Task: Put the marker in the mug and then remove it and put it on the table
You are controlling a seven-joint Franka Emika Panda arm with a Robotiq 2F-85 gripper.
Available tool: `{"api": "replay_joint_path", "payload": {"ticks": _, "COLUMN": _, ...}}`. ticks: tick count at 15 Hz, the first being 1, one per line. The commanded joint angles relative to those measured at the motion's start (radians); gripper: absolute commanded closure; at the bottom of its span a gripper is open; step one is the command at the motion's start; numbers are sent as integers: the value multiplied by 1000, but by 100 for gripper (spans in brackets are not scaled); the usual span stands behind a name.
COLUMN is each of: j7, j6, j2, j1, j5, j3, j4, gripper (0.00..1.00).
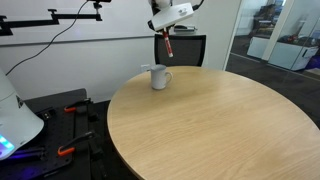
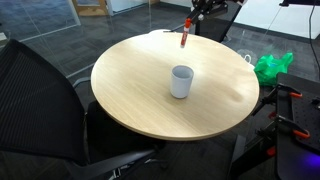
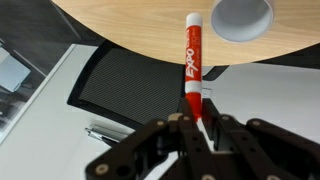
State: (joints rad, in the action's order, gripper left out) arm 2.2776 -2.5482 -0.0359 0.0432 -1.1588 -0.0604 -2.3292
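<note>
Glossy ceramic mug (image 2: 181, 81); matt wood-grain table (image 2: 140, 100).

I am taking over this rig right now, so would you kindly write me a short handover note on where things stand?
Hand: shut on one end of the red Expo marker, which hangs in the air, touching nothing else.
White mug: upright on the round table, with nothing in it.
Position: the marker is near the table's rim, off to the side of the mug and not above it.
Done: the marker is grasped and off the table. It has probably been in the mug already.
Left, probably: lower the marker to the table, let go of it.
</note>
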Motion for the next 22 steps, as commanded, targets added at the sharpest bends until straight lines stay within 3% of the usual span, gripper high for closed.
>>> {"api": "replay_joint_path", "payload": {"ticks": 1, "j7": 6, "j6": -99, "j2": -89, "j1": -12, "j5": -38, "j3": 36, "j4": -75, "gripper": 96}}
{"api": "replay_joint_path", "payload": {"ticks": 8, "j7": -71, "j6": -197, "j2": -24, "j1": 59, "j5": -40, "j3": 77, "j4": -72, "gripper": 96}}
{"api": "replay_joint_path", "payload": {"ticks": 14, "j7": -321, "j6": -280, "j2": 108, "j1": 96, "j5": 75, "j3": 107, "j4": -42, "gripper": 96}}
{"api": "replay_joint_path", "payload": {"ticks": 17, "j7": -513, "j6": -335, "j2": 165, "j1": 86, "j5": 196, "j3": 122, "j4": -41, "gripper": 96}}
{"api": "replay_joint_path", "payload": {"ticks": 22, "j7": -920, "j6": -294, "j2": 258, "j1": 81, "j5": 544, "j3": 182, "j4": -23, "gripper": 96}}
